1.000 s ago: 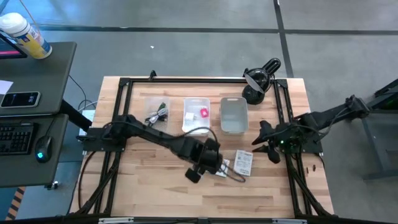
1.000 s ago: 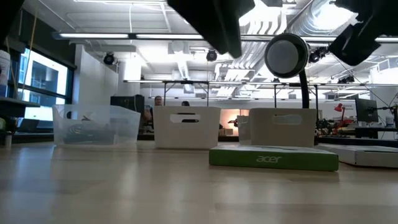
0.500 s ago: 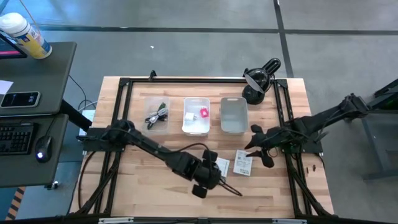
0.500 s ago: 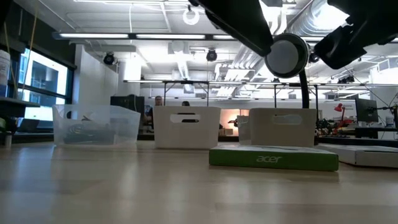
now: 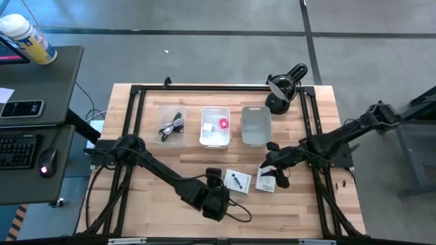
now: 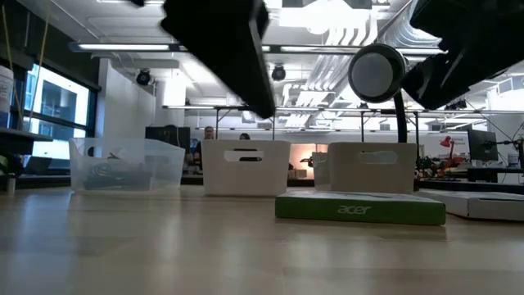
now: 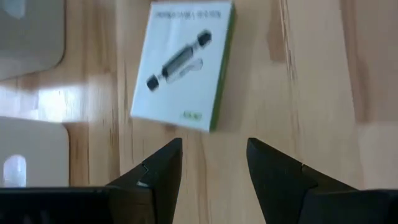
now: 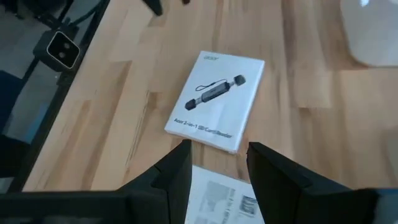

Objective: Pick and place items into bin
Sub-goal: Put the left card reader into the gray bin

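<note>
Two flat items not yet binned on the wooden worktop [image 5: 170, 204]: an Acer card-reader packet [image 5: 237, 180], green-edged, lying flat in front of the three bins, and a white printed box [image 5: 267, 179] just beside it toward the right arm. Clear bin [image 5: 172, 125] holds a black cable and something green, white bin [image 5: 215, 126] has a pink piece and a white cube, grey bin [image 5: 256, 125] looks empty.

Left end effector [image 7: 211, 163] hovers near the worktop's front, fingers parted to a medium gap, nothing between them, packet ahead of the tips. Right end effector [image 8: 216, 163] sits over the printed box, jaws partly open, empty, packet just beyond.

Risks, as a judgement:
- both arms close on neighbouring items, so they could collide if they go down together
- packet is thin and flat on wood; fingers may skid over it or push it instead of gripping an edge
- box touches or nearly touches the packet; grabbing one may drag or lift the other
- a weak edge pinch could drop it short of the bins
</note>
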Robot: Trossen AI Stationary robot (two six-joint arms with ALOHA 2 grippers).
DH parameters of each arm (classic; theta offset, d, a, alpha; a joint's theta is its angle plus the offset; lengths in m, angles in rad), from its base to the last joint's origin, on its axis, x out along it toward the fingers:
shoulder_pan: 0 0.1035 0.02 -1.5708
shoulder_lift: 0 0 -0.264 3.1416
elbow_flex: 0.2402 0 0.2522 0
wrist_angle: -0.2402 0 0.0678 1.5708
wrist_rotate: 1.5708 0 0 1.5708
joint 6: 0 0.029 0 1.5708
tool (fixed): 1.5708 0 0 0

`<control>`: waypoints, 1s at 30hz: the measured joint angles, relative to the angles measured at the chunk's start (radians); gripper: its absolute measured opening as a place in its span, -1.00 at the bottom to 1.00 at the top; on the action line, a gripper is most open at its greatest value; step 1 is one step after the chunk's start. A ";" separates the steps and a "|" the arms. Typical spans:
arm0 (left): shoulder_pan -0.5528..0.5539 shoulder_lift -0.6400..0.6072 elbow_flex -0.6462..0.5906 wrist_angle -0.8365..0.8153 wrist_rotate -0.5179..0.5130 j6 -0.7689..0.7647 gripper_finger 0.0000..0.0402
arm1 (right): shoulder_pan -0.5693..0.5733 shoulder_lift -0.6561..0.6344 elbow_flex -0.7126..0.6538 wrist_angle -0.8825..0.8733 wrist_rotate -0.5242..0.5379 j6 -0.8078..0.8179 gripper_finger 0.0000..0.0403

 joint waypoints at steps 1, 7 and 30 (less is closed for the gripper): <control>-0.003 0.000 0.000 -0.015 -0.001 0.003 -0.18 | 0.007 0.018 0.000 0.015 -0.002 0.012 -0.28; 0.022 0.000 0.000 -0.056 0.038 0.102 -0.18 | 0.045 0.106 0.000 0.121 0.041 0.129 -0.28; 0.117 -0.001 -0.068 0.014 0.159 0.286 -0.18 | 0.220 0.310 0.000 0.217 0.287 0.471 -0.28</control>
